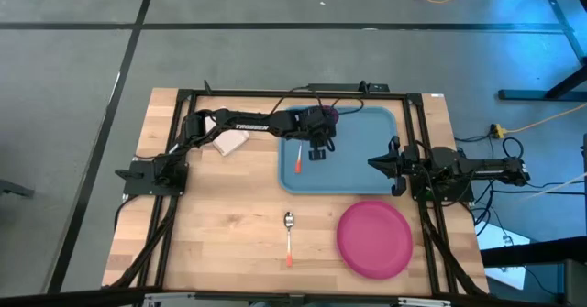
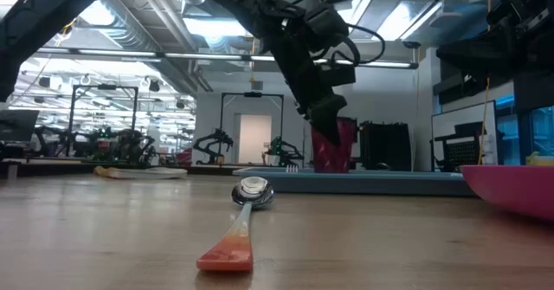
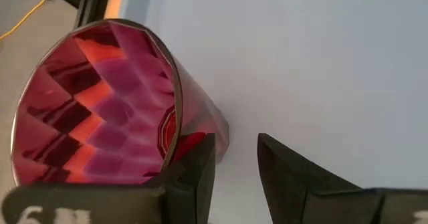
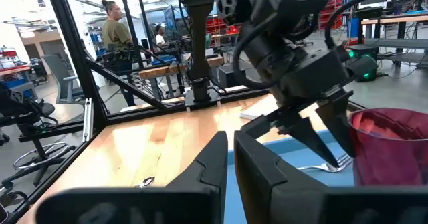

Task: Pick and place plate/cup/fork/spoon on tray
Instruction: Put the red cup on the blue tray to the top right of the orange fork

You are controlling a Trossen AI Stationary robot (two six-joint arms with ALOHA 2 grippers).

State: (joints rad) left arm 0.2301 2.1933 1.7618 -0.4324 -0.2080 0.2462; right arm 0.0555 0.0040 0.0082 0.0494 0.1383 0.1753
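The dark red cup (image 3: 100, 103) stands upright on the far part of the light-blue tray (image 1: 367, 174); it also shows in the low view (image 2: 333, 147). My left gripper (image 3: 237, 177) is open just beside the cup, which is outside its fingers. The fork (image 1: 299, 158) lies on the tray's left part. The spoon (image 1: 289, 238) and the pink plate (image 1: 374, 238) lie on the table near the front edge. My right gripper (image 1: 376, 163) is shut and empty at the tray's right rim. My left gripper has one finger (image 3: 194, 170) close against the cup's outer wall (image 3: 200, 127), low on its side, and bare tray shows between the two fingers. I cannot tell whether that finger touches the cup.
A white napkin (image 1: 229, 142) lies on the table left of the tray, under the left arm. A dark frame runs around the tabletop. People stand in the room beyond the table in the right wrist view (image 4: 117, 30).
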